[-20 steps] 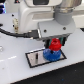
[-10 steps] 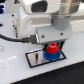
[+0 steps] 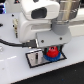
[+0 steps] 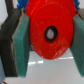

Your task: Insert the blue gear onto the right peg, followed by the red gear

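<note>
Your red gear (image 4: 50, 31) looks like light, stiff, smooth plastic, so expect it to slip if the hold is slack; the rim, where the pads (image 4: 22, 42) press from both sides, is the place to take it. The claw (image 3: 51, 48) is pinching it just above the blue gear (image 3: 52, 57), which sits on the black-edged plate (image 3: 36, 58) on the counter (image 3: 20, 72).

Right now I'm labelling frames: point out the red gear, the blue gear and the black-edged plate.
red gear (image 4: 50, 31), wrist view, disc face beside the hub hole.
blue gear (image 3: 56, 58), exterior view, exposed rim.
black-edged plate (image 3: 34, 59), exterior view, bare silvery surface.
</note>
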{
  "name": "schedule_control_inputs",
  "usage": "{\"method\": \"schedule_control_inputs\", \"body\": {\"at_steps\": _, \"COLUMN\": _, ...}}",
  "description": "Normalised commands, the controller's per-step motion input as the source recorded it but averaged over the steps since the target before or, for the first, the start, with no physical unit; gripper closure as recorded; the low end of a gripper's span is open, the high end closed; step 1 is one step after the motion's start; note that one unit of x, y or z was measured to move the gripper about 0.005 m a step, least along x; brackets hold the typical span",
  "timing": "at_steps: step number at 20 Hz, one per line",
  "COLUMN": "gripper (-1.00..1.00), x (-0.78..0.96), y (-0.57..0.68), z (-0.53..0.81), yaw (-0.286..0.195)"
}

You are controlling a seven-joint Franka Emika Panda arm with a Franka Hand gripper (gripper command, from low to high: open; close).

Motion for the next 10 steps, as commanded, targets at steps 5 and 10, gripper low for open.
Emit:
{"method": "schedule_control_inputs", "body": {"at_steps": 5, "gripper": -1.00, "x": 0.00, "y": 0.04, "z": 0.23, "yaw": 0.000}}
{"method": "schedule_control_inputs", "body": {"at_steps": 10, "gripper": -1.00, "x": -0.01, "y": 0.10, "z": 0.49, "yaw": 0.000}}
